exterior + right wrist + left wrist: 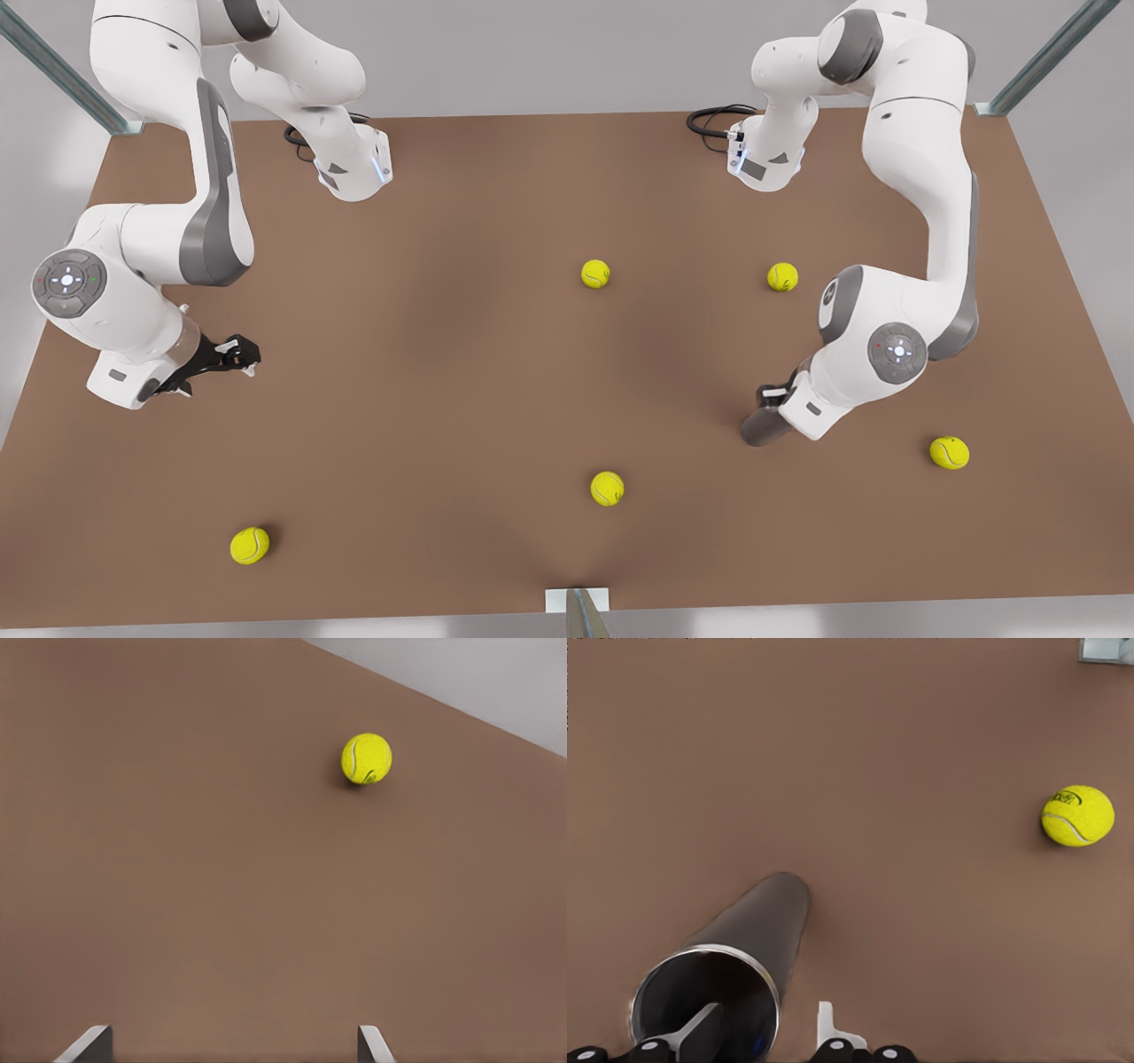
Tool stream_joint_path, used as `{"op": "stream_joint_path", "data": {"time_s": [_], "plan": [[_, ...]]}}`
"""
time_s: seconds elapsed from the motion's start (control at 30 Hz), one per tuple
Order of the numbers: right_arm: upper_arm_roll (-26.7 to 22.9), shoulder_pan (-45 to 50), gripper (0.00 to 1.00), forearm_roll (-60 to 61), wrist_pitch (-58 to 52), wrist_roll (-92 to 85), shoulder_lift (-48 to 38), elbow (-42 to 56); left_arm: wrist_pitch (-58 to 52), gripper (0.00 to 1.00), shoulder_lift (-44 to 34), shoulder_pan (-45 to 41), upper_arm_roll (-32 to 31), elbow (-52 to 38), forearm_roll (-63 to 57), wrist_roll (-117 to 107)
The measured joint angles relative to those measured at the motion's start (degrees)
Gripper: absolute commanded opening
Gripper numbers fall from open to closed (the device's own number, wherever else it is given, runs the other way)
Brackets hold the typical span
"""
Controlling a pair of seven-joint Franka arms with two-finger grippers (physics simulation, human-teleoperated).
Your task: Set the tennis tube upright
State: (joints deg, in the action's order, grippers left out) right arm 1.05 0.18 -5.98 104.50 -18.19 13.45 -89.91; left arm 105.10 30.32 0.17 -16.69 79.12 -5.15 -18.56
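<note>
Dark-grey metal, the tennis tube (pixel 760 930) lay at the table's (pixel 443 372) 4 o'clock in the front view, its long axis running toward 8 o'clock from the left gripper (pixel 766 1012), whose part-open fingers straddled its silvery rim wall without pinching it, while the right gripper (pixel 230 1034) waited wide open and empty at 9 o'clock, with the tennis balls (pixel 949 452) well apart.

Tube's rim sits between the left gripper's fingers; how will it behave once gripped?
The tennis tube looks like rigid, smooth metal, so the left gripper may slip pinching its thin rim. Its round body likely rolls if released lying. It is slim, so probably tippy upright. The right gripper waits.
</note>
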Motion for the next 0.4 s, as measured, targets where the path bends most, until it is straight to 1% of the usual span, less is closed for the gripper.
{"op": "stream_joint_path", "data": {"time_s": [0.03, 0.13, 0.2, 0.23, 0.27, 0.3, 0.4], "plan": [[0.0, 0.0, 1.00, 0.0, 0.0, 0.0, -0.1, -0.1, -3.1, 1.00, -0.8, 0.1, -0.1, -0.7, -0.4, -0.1], [0.0, 0.1, 1.00, 0.0, 0.0, 0.0, 0.0, 0.0, -17.5, 1.00, -8.9, 0.7, -0.3, -3.3, -1.4, 0.2], [0.0, 0.0, 1.00, 0.0, 0.0, 0.0, 0.0, 0.0, -26.7, 1.00, -17.9, 0.9, 0.0, -2.6, -1.7, 0.0], [0.0, 0.0, 1.00, 0.0, 0.0, -0.1, 0.0, 0.0, -28.5, 1.00, -22.5, 1.3, 0.0, 0.4, -1.8, -0.2], [0.0, 0.0, 1.00, 0.0, 0.0, -0.1, 0.0, 0.0, -23.8, 1.00, -29.3, 2.6, 0.0, 8.6, -1.7, 0.0], [0.0, 0.0, 1.00, 0.0, 0.0, -0.1, 0.0, 0.1, -22.5, 1.00, -30.8, 3.0, -0.2, 10.8, -1.7, 0.3], [0.0, 0.0, 1.00, 0.0, 0.0, 0.0, 0.0, 0.1, -22.6, 1.00, -30.8, 2.6, -0.1, 11.0, -1.5, 0.4]]}}
